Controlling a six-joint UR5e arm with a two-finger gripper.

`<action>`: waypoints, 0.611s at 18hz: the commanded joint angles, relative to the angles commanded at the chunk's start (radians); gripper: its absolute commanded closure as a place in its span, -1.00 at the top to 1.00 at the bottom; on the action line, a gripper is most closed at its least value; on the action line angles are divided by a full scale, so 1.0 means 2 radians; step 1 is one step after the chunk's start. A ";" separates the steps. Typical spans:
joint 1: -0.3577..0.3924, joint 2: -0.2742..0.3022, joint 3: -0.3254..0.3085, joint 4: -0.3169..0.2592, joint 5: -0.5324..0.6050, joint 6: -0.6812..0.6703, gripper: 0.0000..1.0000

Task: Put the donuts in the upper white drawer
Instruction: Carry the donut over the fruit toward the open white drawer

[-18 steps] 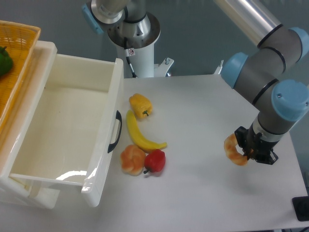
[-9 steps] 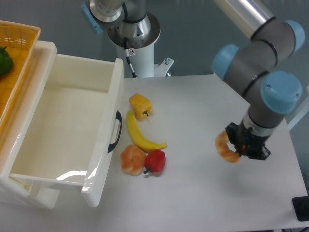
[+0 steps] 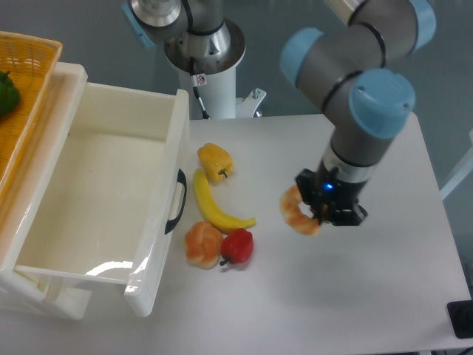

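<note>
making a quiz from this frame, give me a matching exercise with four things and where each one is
Things:
1. donut in the gripper
2. donut on the table
3. yellow pepper
4. banana

Places:
A. lying between the two peppers
B. nearest the robot base, above the banana
C. held off the table, right of the banana
D. beside the red pepper, near the drawer handle

Pairs: 1-C, 2-D, 3-B, 4-A

My gripper (image 3: pixel 316 211) is clamped on a donut (image 3: pixel 298 211), holding it above the table (image 3: pixel 369 296). A second donut (image 3: pixel 202 243) lies beside the red pepper (image 3: pixel 237 246), near the upper white drawer (image 3: pixel 111 192), which stands open
</note>
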 joint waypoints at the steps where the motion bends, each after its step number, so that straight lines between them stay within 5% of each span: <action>1: -0.005 0.009 0.000 -0.009 -0.012 -0.001 -1.00; 4: -0.015 0.035 -0.002 -0.026 -0.058 -0.028 -1.00; 11: -0.098 0.057 -0.004 -0.027 -0.068 -0.122 -1.00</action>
